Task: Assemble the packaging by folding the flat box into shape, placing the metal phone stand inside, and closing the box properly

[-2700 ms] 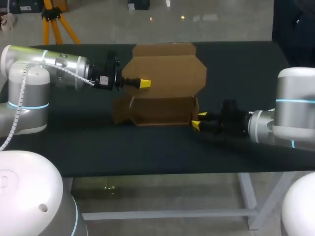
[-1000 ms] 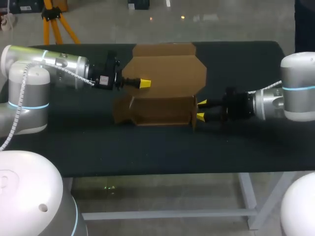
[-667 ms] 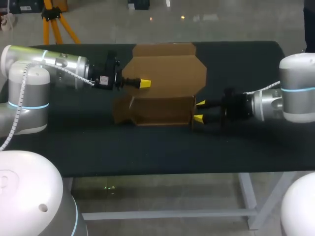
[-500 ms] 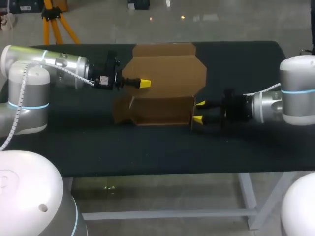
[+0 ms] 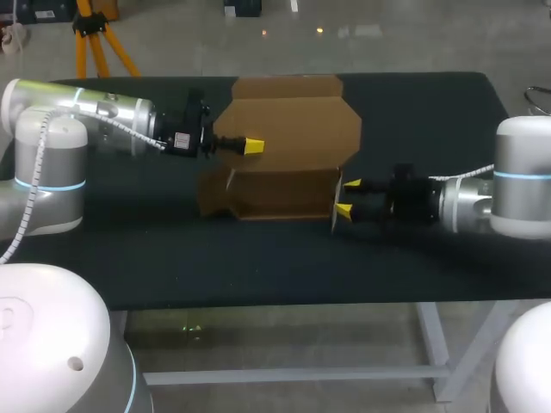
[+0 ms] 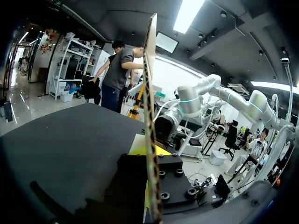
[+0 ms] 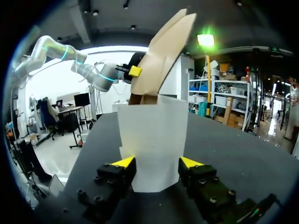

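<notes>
On the counter, box half folded.
Left fingers pinch lid; right fingers, wide, gotta nudge that flap inward.

A brown corrugated cardboard box — matt, its cut edge rough with flutes — sits on a black matt table top. The left arm and right arm pair glossy white shells with satin silver metal.

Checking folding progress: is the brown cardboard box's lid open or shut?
Open: the brown cardboard box has its lid standing upright, gripped by the left pincer.
</notes>
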